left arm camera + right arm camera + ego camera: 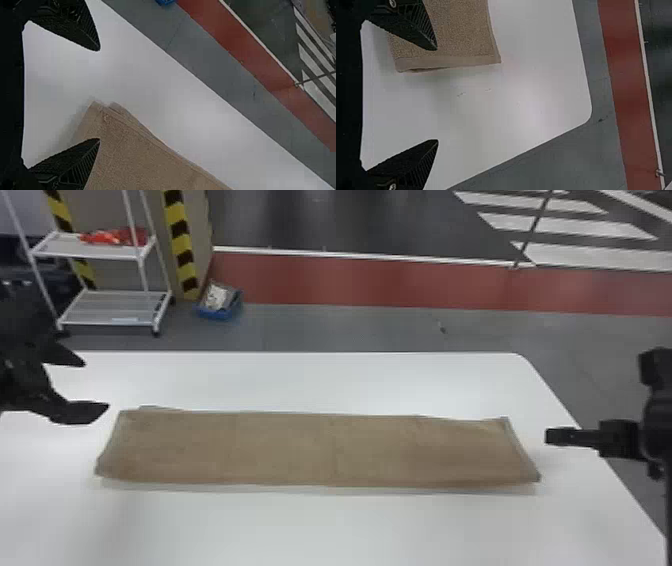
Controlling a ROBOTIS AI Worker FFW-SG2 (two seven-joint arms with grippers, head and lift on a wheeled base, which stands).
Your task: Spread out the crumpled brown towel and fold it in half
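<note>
A long brown terry-cloth towel (320,450) lies flat in a folded strip on a white, smooth-topped table (320,525) with rounded corners, its long sides running between nine and three o'clock as the head view sees it. The black two-fingered left gripper (96,386) hangs at ten o'clock from the towel's middle, near the far corner of that end, its fingers parted and nothing between them. The matching black right gripper (551,437) is posted at three o'clock, just beside the opposite end and apart from it; the right wrist view shows its fingers spread wide and empty, with the towel's hemmed end and slightly parted layers nearby. Slim edges of an under layer peek out along the far side, toward eleven o'clock. Beyond the table at eleven o'clock stand a white metal-framed shelf cart (85,249) bearing a crumpled red item (115,237), a pillar with yellow-and-black striped edges (182,250), and a small blue bin (220,314) of mixed contents on the grey floor. A red floor band (375,282) crosses at twelve o'clock, with white painted stripes (565,227) at one.
</note>
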